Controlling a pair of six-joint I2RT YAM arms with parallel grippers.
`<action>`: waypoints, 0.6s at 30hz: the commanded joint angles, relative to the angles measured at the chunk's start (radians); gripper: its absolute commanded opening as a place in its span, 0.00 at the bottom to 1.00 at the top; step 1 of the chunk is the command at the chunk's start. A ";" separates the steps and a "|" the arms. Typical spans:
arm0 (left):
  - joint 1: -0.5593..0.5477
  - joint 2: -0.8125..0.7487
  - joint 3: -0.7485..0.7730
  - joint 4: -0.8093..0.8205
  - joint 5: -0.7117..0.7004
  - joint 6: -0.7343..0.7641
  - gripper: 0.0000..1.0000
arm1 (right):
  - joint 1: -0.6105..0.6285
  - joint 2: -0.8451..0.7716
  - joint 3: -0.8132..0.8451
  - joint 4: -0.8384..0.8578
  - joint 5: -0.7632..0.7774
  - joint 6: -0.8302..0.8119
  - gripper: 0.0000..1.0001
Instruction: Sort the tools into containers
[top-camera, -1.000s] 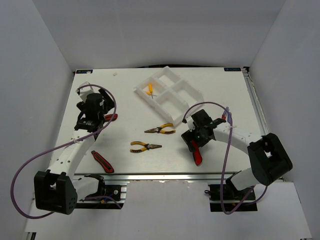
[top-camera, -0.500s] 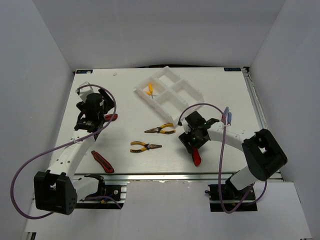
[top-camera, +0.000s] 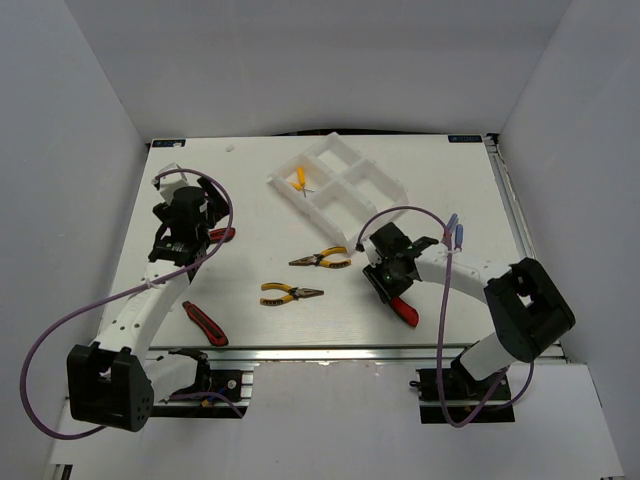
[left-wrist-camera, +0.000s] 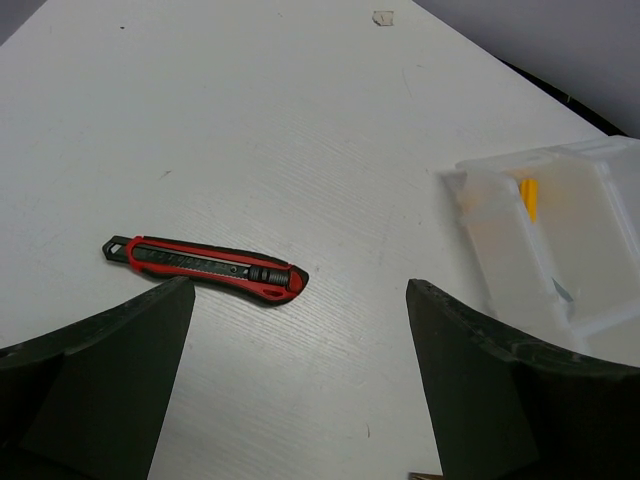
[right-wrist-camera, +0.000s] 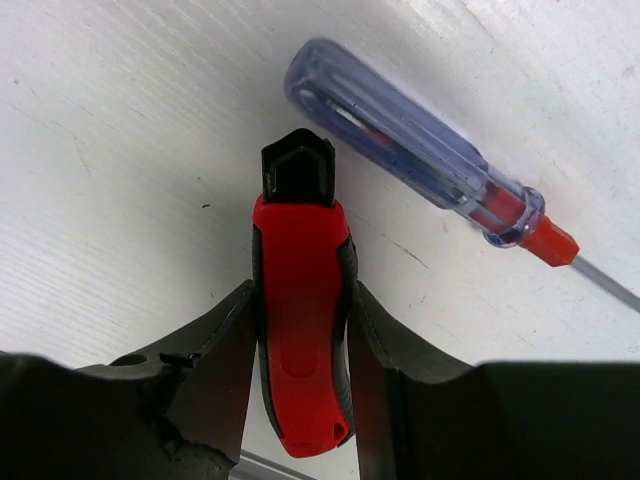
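Note:
My right gripper (right-wrist-camera: 302, 295) is shut on a red-and-black utility knife (right-wrist-camera: 298, 300), its fingers pressed to both sides of the handle low over the table. From above, that knife (top-camera: 406, 310) sticks out toward the near edge. A blue-handled screwdriver (right-wrist-camera: 400, 140) lies just beyond it. My left gripper (left-wrist-camera: 300, 370) hangs open over bare table, a second utility knife (left-wrist-camera: 205, 267) ahead and left of its fingers. The white divided tray (top-camera: 385, 178) sits at the back with a tiny yellow-handled tool (top-camera: 301, 178) in one compartment.
Two yellow-handled pliers (top-camera: 321, 260) (top-camera: 291, 293) lie mid-table between the arms. A third utility knife (top-camera: 204, 323) rests near the front left edge. The screwdriver (top-camera: 455, 230) lies behind my right forearm. White walls close in the table on three sides.
My right gripper's jaws have closed from wide open onto the red utility knife, and the knife has swung from pointing at the near edge to a diagonal. The left arm stayed still.

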 joint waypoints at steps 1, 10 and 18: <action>-0.005 -0.031 0.012 0.005 -0.013 0.016 0.98 | 0.009 -0.071 0.003 0.006 -0.018 -0.012 0.30; -0.005 -0.020 0.002 0.022 -0.006 0.053 0.98 | 0.006 -0.263 0.086 0.012 -0.073 -0.166 0.10; -0.005 -0.005 -0.018 0.039 0.013 0.092 0.98 | -0.105 -0.196 0.329 0.148 -0.247 -0.334 0.00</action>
